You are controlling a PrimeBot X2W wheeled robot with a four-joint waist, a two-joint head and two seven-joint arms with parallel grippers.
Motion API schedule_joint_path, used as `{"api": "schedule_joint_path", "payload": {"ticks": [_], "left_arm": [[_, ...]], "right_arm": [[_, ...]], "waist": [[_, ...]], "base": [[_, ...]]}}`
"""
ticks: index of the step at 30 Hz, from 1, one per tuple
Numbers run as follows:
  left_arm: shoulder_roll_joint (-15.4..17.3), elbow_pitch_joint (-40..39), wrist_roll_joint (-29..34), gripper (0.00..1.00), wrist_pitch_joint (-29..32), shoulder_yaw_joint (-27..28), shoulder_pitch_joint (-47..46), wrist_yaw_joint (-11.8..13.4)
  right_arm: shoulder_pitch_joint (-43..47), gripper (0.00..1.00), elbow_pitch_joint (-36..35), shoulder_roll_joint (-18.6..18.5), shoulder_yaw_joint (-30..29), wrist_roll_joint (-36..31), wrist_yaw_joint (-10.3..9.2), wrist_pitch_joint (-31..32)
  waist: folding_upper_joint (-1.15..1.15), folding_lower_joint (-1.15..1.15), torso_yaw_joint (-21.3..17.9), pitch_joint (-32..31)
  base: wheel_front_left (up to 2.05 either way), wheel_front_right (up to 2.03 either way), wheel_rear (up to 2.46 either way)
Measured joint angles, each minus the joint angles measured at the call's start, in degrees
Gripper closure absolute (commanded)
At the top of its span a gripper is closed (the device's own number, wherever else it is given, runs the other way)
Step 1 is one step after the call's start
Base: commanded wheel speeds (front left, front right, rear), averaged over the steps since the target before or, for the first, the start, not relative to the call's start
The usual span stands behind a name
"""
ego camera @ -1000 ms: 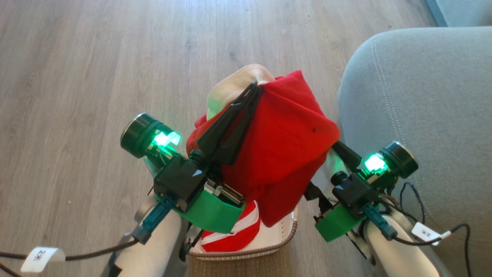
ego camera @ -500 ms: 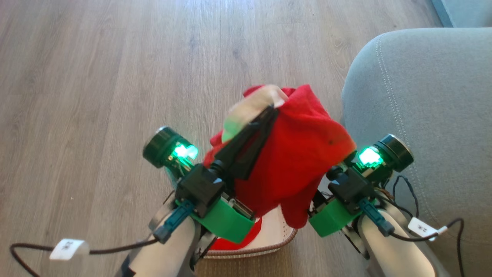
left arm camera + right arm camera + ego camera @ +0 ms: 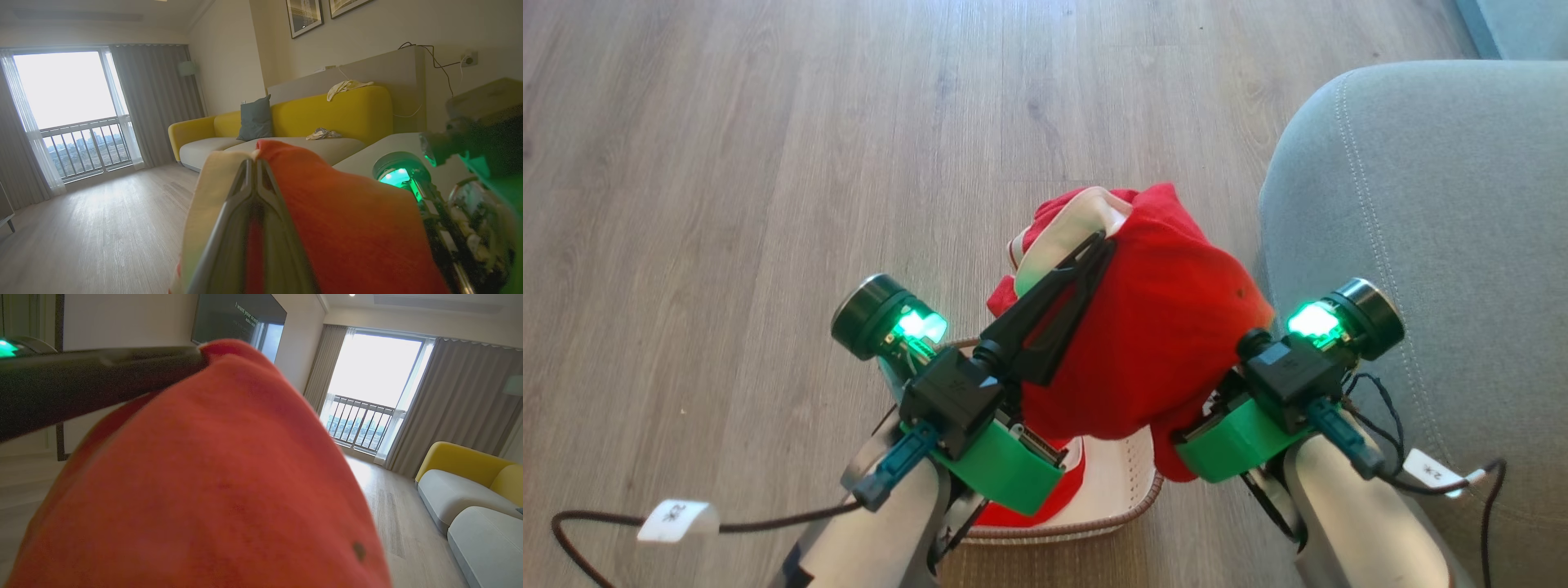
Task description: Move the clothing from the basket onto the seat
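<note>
**In the air: the clothing [image 3: 1168,327] over the basket [image 3: 1131,498]**

The left gripper [image 3: 1098,245] pinches the garment's white edge, up near the seat [image 3: 1445,204]. The right gripper [image 3: 1286,371] is pressed together, its fingers buried under the red cloth — whether they grip it I cannot tell.

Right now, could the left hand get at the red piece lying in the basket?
No: the left hand is shut on the lifted garment, which hangs over the basket and the red piece inside.
</note>
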Motion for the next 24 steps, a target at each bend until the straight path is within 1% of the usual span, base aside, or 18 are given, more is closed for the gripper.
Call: {"api": "schedule_joint_path", "payload": {"ticks": [3, 4, 5, 6, 8, 16, 24], "left_arm": [[0.00, 0.00, -0.33, 1.00, 0.00, 0.16, 0.00, 0.01], [0.00, 0.00, -0.40, 0.77, 0.00, 0.24, 0.00, 0.05], [0.00, 0.00, -0.40, 0.63, 0.00, 0.29, 0.00, 0.09], [0.00, 0.00, -0.40, 0.53, 0.00, 0.31, 0.00, 0.12], [0.00, 0.03, -0.40, 0.00, 0.00, 0.38, 0.00, 0.33], [0.00, 1.26, -0.32, 0.00, -0.01, 1.58, 0.00, 0.51], [0.00, 3.11, 1.31, 0.00, -0.01, 3.21, 0.75, 0.51]], "right_arm": [[0.03, 1.00, -0.88, 0.34, -0.69, 0.86, 0.00, 0.00], [0.04, 1.00, -1.18, 0.38, -0.82, 1.01, 0.00, 0.00], [0.07, 1.00, -1.56, 0.43, -0.96, 1.03, 0.00, 0.00], [0.07, 1.00, -1.91, 0.46, -1.09, 1.04, 0.00, 0.00], [0.11, 1.00, -2.46, 0.51, -1.49, 1.42, 0.00, 0.00], [0.21, 1.00, -3.27, 0.59, -3.52, 1.91, 0.00, 0.00], [0.31, 1.00, -3.26, 0.64, -7.09, 1.85, 0.00, 0.00]], "waist": [[0.00, 0.00, 0.14, 0.14], [0.00, 0.00, 0.16, 0.15], [0.00, 0.00, 0.17, 0.16], [0.00, 0.00, 0.17, 0.17], [0.00, 0.00, 0.13, 0.21], [0.00, 0.00, -0.23, 0.21], [0.00, 0.00, -0.32, -0.10]], "base": [[0.00, 0.00, 0.00], [0.00, 0.00, 0.00], [0.00, 0.00, 0.00], [0.00, 0.00, 0.00], [0.00, 0.00, 0.00], [0.00, 0.00, 0.00], [0.00, 0.00, 0.00]]}}
